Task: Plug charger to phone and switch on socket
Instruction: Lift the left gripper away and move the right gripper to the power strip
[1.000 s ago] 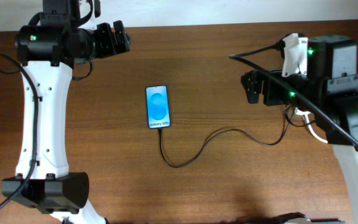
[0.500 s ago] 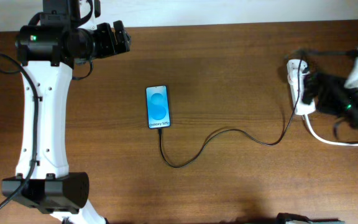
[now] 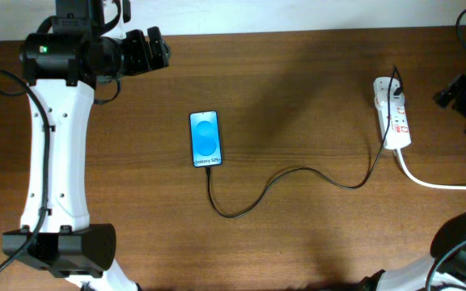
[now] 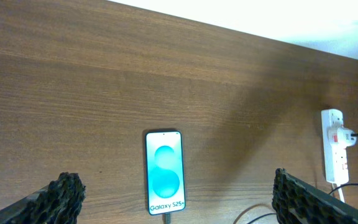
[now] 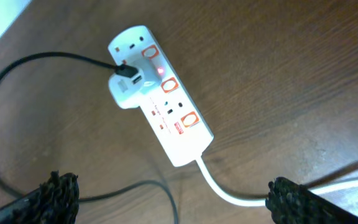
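The phone [image 3: 205, 139] lies flat and face up near the middle of the worktop [image 3: 298, 73], a little toward 9 o'clock, with its blue screen lit. Its short lower edge points to 6 o'clock, which leaves the port open to the cable. The charger [image 3: 298, 171] meets that edge. From there it dips toward 6 o'clock, loops and runs across to the socket [image 3: 393, 113] at 3 o'clock. The slack keeps the cable from tugging on the phone. The left wrist view shows a dark stub right under the phone's bottom edge, so the tip looks seated, though the joint is too small to be sure.

The socket lies lengthwise from 12 to 6 o'clock, and its thick white cord [image 3: 435, 183] leaves toward 4 o'clock. In the right wrist view a white adapter [image 5: 124, 89] sits in the second outlet with the black cable plugged into it. A small red light [image 5: 161, 70] glows beside it, which suggests that outlet's switch is on.

The left tool [image 3: 152, 50] hovers at 11 o'clock, well apart from the phone. Its fingers are spread and hold nothing, so it only looks down on the scene. The right tool [image 5: 176, 193] hangs just beyond the socket, with the arm out past 3 o'clock. It is also spread wide, is empty and touches nothing.

Both steps of the task look finished, and both arms are clear of the cable, so nothing can snag it.
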`<move>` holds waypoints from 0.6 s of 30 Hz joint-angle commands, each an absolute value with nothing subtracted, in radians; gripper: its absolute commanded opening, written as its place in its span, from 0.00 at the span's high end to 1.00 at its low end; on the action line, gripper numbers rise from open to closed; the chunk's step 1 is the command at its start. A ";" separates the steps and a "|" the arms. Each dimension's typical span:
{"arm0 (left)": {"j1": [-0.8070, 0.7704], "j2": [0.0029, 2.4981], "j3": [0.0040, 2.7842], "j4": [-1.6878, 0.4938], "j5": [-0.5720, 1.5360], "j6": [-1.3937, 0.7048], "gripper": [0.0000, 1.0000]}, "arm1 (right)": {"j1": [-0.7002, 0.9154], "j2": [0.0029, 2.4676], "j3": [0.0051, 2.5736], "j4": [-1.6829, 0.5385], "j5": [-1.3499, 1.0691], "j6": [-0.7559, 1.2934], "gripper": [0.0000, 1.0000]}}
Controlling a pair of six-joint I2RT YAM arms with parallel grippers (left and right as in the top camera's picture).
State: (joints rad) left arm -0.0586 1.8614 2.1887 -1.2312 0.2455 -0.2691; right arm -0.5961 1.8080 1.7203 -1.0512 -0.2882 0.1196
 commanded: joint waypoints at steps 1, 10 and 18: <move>-0.056 1.864 2.193 -1.232 0.239 -0.264 0.01 | -0.596 1.858 1.726 -1.037 -0.291 0.101 0.01; -0.056 1.864 2.193 -1.232 0.239 -0.264 0.01 | -0.550 1.853 1.727 -1.081 -0.249 -0.001 0.05; -0.056 1.864 2.193 -1.232 0.238 -0.264 0.01 | -0.543 1.919 1.726 -0.944 -0.212 0.019 0.05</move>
State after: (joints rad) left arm -0.0586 1.8614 2.1887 -1.2320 0.2459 -0.2691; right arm -0.5617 1.8843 1.7203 -0.9642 -0.2260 0.0299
